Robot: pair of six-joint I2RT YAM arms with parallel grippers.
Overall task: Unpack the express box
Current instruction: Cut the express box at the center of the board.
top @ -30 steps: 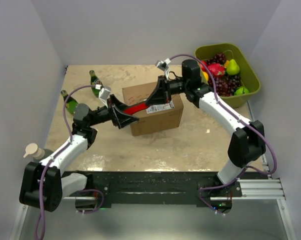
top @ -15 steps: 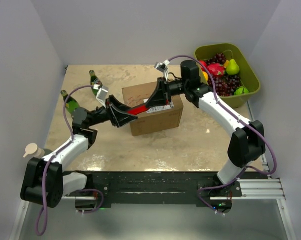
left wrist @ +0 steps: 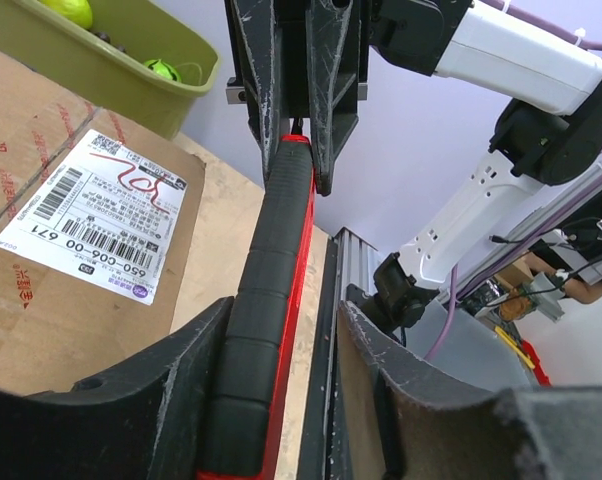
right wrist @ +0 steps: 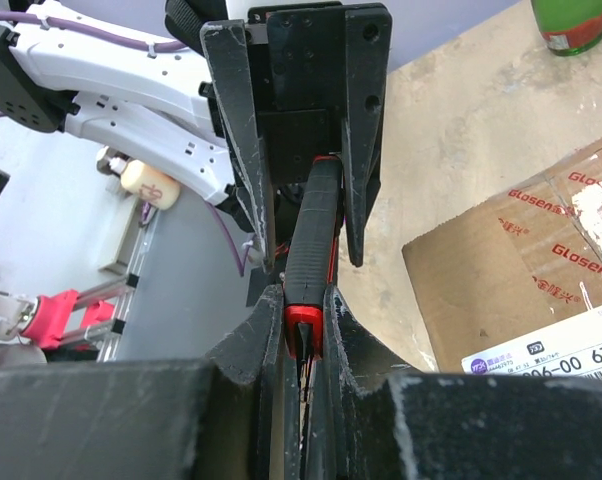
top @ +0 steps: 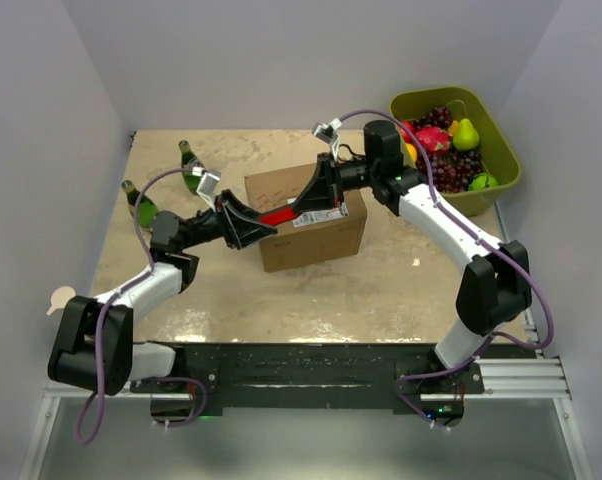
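Sitting mid-table [top: 221, 295], the cardboard box [top: 316, 245] has two green bottles [top: 188, 160] to its left and a fruit tub [top: 505, 165] at the far right. Over its lid, a red-and-black knife [top: 277, 218] spans both grippers. The right gripper [right wrist: 301, 305] pinches one end tight, while the left gripper [left wrist: 281, 335] straddles the handle, jaws slightly wider.

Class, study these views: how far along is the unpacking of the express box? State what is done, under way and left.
Done: a red-and-black tool is held above the express box. In hand: the right end effector clamps one end; the left end effector brackets the other, with a gap showing. Left: everything on the box itself, whose top lies shut, with the shipping label flat on it.
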